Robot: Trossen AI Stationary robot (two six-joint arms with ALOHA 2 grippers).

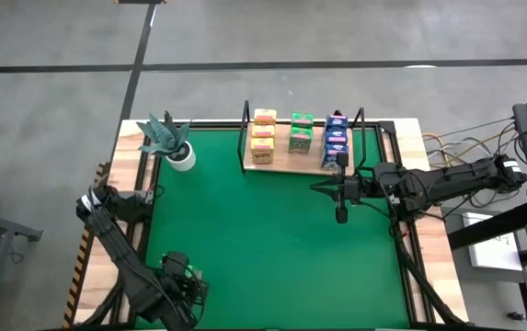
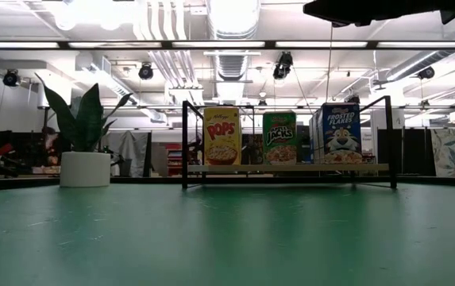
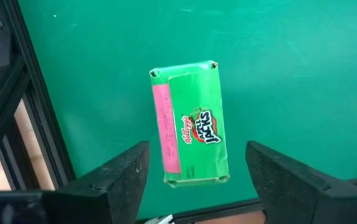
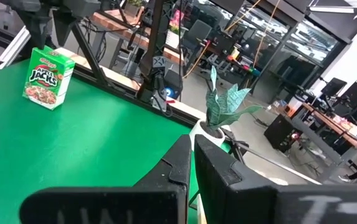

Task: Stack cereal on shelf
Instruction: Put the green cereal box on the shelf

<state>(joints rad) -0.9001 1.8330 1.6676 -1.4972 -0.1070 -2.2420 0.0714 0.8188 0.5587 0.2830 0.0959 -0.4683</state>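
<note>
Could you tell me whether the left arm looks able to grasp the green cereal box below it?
Probably yes: the left gripper hangs open directly over the green cereal box, nothing lying between them.

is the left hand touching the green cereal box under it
Apart. The left wrist view shows the left hand open, green mat visible between each finger and the green cereal box.

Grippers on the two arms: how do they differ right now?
The left gripper is open; the right gripper is shut. The left one is at the mat's front-left corner; the right one is just in front of the shelf, near the blue boxes. A green box sits between the left gripper's fingers, untouched; the right gripper holds nothing. Both are dark, two-fingered grippers.
</note>
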